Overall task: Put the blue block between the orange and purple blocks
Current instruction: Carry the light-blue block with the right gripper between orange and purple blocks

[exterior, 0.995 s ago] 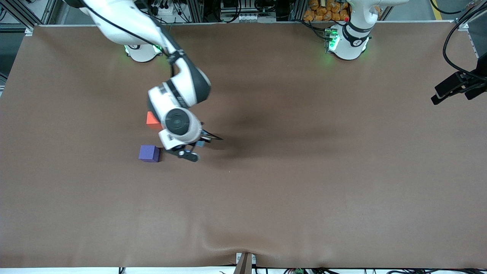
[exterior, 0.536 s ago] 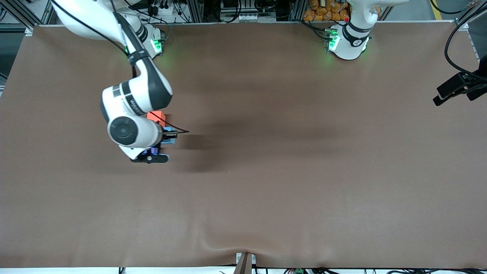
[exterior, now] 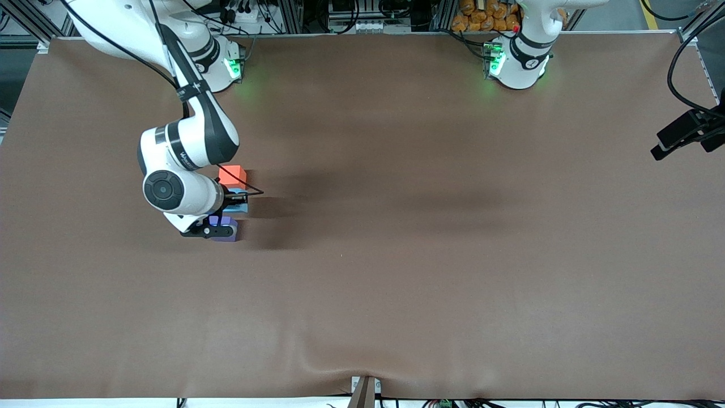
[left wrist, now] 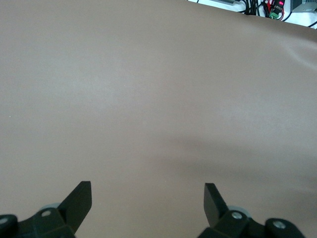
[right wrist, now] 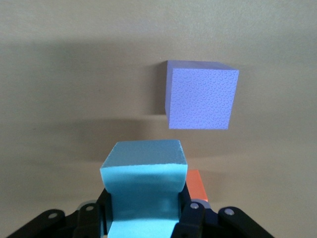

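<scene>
Brown cloth covers the whole table (exterior: pixel 430 283), and three small cubes sit close together toward the right arm's end of it. The right gripper (exterior: pixel 229 205) has its two fingers pressed tight on the blue block (right wrist: pixel 143 191), one on each side (you can see this best from the right wrist view). From the front view only a bit of the blue block (exterior: pixel 238 207) peeks out past the round white wrist. The right gripper hangs over the gap between the other two cubes. The orange block (exterior: pixel 231 174) sits on the cloth farther from the front camera than the blue one, and the purple block (exterior: pixel 225 233) sits nearer to that camera, partly under the black fingers. In the right wrist view the purple block (right wrist: pixel 200 95) stands alone on the cloth, and just a sliver of the orange block (right wrist: pixel 195 184) shows beside the blue cube. The blue block does not touch the cloth. The left gripper (left wrist: pixel 147 201) waits with its fingers spread wide apart, holding nothing, over bare brown cloth. In the front view it (exterior: pixel 682 136) is at the edge of the picture by the left arm's end of the table.
</scene>
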### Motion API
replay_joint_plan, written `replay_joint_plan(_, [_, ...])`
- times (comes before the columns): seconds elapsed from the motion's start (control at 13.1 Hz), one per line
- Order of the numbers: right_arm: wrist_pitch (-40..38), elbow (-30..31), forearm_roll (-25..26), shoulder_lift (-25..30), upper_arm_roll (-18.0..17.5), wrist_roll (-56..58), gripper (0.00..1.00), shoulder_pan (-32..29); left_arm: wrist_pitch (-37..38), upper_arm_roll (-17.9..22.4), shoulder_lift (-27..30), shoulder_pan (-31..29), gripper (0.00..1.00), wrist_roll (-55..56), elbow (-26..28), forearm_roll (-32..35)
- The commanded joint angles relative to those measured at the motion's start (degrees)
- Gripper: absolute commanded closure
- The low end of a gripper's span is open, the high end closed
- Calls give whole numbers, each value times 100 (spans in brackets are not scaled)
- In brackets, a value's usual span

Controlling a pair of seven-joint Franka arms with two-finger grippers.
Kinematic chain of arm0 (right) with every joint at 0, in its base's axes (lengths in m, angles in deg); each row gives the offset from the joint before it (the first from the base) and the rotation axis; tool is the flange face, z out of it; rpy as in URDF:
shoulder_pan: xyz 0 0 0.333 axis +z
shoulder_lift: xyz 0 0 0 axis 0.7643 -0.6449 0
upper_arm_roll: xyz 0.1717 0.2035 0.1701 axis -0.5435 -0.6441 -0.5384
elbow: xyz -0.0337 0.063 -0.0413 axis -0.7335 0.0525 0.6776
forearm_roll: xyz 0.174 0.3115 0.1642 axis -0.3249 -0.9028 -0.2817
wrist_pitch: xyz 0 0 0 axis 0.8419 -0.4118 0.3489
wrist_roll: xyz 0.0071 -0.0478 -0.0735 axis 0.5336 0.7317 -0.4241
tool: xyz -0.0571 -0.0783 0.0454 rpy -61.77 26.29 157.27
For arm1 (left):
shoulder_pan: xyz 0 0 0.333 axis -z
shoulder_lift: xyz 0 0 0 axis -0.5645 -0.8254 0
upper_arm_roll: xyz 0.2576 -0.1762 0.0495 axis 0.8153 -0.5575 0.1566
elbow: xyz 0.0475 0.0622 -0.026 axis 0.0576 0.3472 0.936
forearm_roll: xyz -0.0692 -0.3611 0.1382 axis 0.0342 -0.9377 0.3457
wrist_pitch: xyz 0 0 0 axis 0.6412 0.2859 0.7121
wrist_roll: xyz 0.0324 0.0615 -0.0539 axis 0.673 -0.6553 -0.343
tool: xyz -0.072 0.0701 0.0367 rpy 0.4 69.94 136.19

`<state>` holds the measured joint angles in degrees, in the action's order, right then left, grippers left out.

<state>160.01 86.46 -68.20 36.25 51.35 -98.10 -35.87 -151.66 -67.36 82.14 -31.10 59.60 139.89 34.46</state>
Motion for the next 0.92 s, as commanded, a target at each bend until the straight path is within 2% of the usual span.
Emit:
replay_joint_plan(0.0, [479,624,54,272,-12,434,100,-219,-129,1,-9,-28,0,-58,-1,-31])
replay_joint_plan(0.38, [848,809,54,229,15,479,100,-246,-262,1,-71,-1,0,-58,-10,-58])
replay_joint_plan(0.61, [1532,1247,54,220,120,497,100,-298,-253,1,-19,-28,0,-93,-10,-58])
replay_joint_plan(0.84, [1746,1372,-15,202,120,479,100,-368,-244,1,-36,-116,0,-93,-1,-40])
